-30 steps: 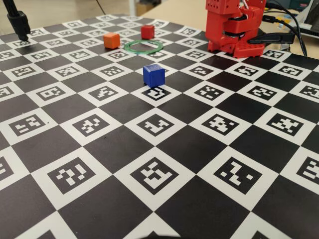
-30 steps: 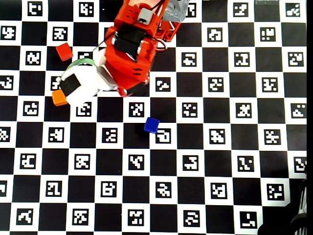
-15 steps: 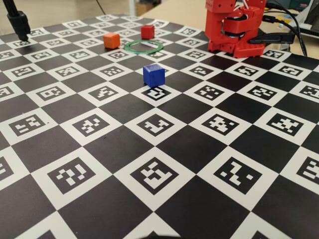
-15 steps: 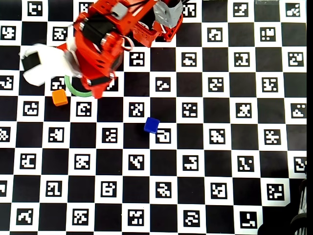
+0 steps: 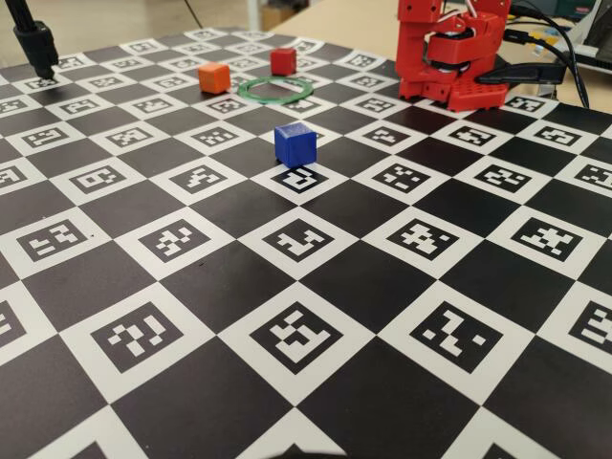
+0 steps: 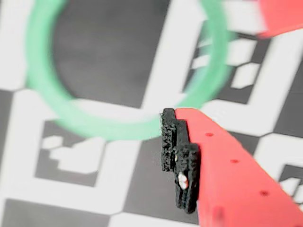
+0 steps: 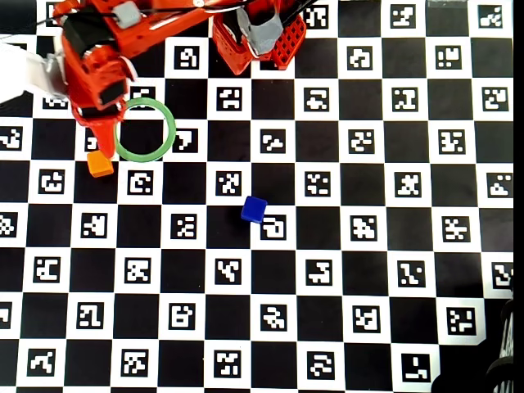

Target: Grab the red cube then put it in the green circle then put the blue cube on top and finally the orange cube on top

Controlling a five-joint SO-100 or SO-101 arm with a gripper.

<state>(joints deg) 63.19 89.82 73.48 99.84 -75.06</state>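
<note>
Three cubes [image 5: 295, 143] sit outside the green circle [image 5: 275, 89]; gripper perhaps open.

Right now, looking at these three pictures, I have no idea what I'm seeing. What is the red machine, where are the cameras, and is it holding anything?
The red machine is a small robot arm with a two-fingered gripper. One picture is taken from the side, low over the table. One looks straight down from above. The blurry close-up comes from a camera riding on the arm's wrist, so you see one red finger with a black pad near the lens.

The checkered board with printed codes is the table cover. On it lie a green ring with nothing inside, a blue cube out in the middle, an orange cube just beside the ring, and a red cube behind the ring in the side view. From above, the arm hides the red cube.

The gripper appears to hold nothing; whether it is open is unclear.
</note>
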